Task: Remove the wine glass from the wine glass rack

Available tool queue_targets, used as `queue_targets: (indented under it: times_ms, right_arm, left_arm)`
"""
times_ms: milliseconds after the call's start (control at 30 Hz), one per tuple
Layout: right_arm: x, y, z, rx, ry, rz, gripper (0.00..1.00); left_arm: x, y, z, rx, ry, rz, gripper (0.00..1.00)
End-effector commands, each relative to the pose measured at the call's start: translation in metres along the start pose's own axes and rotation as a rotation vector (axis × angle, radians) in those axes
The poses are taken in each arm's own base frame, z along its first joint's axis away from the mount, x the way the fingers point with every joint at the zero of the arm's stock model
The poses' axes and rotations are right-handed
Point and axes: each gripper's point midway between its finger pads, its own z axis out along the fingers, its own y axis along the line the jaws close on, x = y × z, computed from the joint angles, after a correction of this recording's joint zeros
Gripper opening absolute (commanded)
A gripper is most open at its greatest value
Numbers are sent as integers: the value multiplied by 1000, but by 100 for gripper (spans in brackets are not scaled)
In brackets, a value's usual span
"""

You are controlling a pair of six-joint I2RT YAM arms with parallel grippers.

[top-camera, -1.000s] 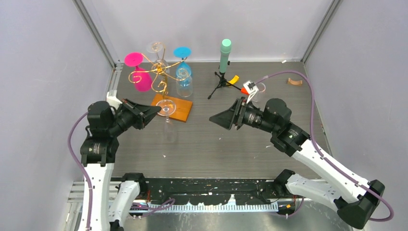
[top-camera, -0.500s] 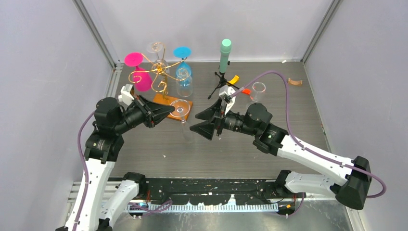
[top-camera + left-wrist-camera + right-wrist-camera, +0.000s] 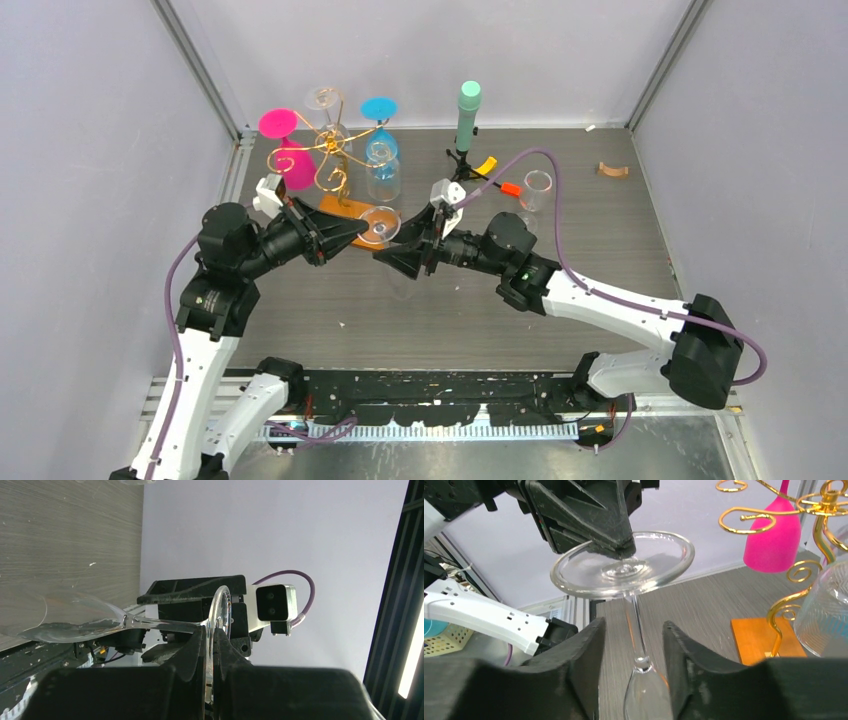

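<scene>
Right gripper moves in, fingers apart astride wine glass stem; left gripper clamps foot; early release could drop it.

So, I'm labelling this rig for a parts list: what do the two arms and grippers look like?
The left arm and right arm have white links and black joints. The left gripper and right gripper are black, with tapering wedge-shaped fingers. A purple cable loops along each arm; a white camera box sits on each wrist.
</scene>
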Motion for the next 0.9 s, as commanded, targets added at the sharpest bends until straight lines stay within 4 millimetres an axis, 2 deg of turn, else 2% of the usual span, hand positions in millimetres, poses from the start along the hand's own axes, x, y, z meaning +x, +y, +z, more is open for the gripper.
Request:
queue_targets:
  times_ms: [0,133,200,267,300,333,433,533,633,667,700,767,800,833,867]
  right_arm:
    - [-44,12,10,-61,-167,-81,46]
    - [-43,13,15,-79,-169,-63,26]
    - [-47,14,15,-80,-184,-55,6]
    - [-51,14,14,-74,-206,-43,1]
    - [-52,14,13,-70,-214,-31,1]
    - [-56,15,12,-72,-230,-30,0]
    - [-67,13,9,-45,-272,6,0]
    - [-76,6,4,9,-314,40,0]
    - [-87,-7,-6,108,-360,105,0]
    - [-83,-13,-8,146,-351,132,0]
    - [-91,-20,-14,200,-382,178,0]
    - [-81,-41,-23,345,-352,280,0]
    - [-85,-50,-28,411,-371,334,0]
    - [-77,-55,-33,459,-331,364,0]
    - [-81,-59,-36,499,-342,413,0]
  left_arm:
    - [7,-20,-5,89,24,34,0]
    - [7,-23,-5,102,24,35,0]
    - [7,-29,-7,119,18,63,0]
    - [7,-34,-9,132,9,87,0]
    - [7,-37,-10,141,3,97,0]
    - [6,-39,-11,151,-4,107,7]
    - [5,-42,-15,165,-29,133,45]
    - [4,-41,-15,186,-42,164,65]
    - [3,-37,-14,198,-52,216,74]
    - [4,-36,-14,205,-49,251,75]
    - [7,-34,-15,209,-43,293,77]
    - [11,-29,-20,217,-43,427,79]
    - [12,-23,-21,209,-47,492,81]
    - [13,-19,-22,206,-49,554,81]
    - [13,-14,-22,205,-50,623,82]
